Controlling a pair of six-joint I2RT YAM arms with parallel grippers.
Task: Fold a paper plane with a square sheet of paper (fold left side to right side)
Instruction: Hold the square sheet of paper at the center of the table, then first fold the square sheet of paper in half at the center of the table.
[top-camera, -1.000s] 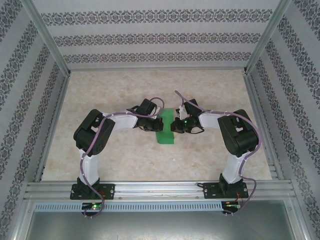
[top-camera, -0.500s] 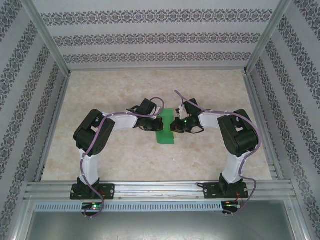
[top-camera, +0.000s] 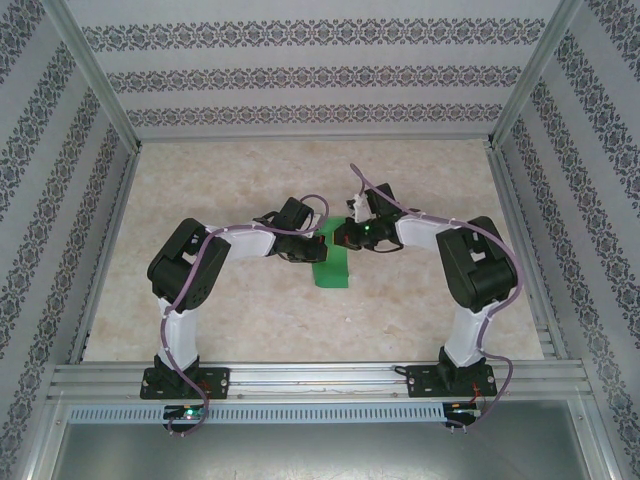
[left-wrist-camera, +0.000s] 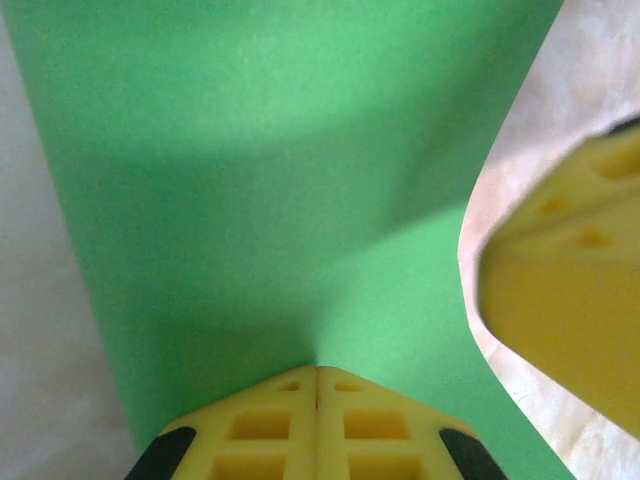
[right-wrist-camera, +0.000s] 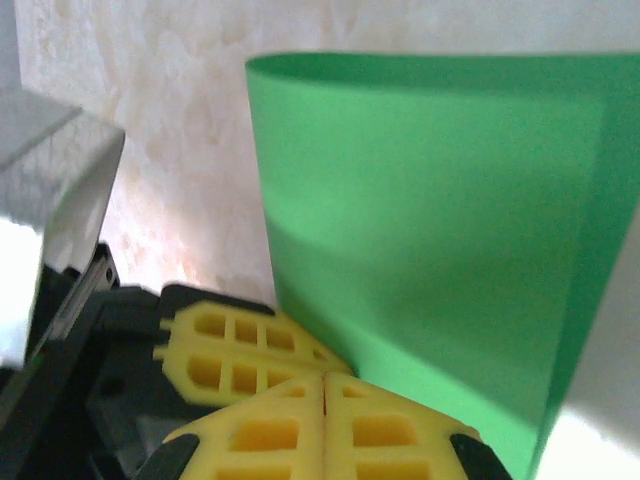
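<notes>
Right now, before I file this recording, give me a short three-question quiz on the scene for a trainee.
1. True or false: the left gripper and right gripper both have shut jaws.
2. The green sheet of paper lies: A) behind the arm bases, B) between the two grippers, C) against the far wall.
3. Fill in: the gripper fingers are ___ in colour.
Key: 1 true; 2 B; 3 yellow.
</notes>
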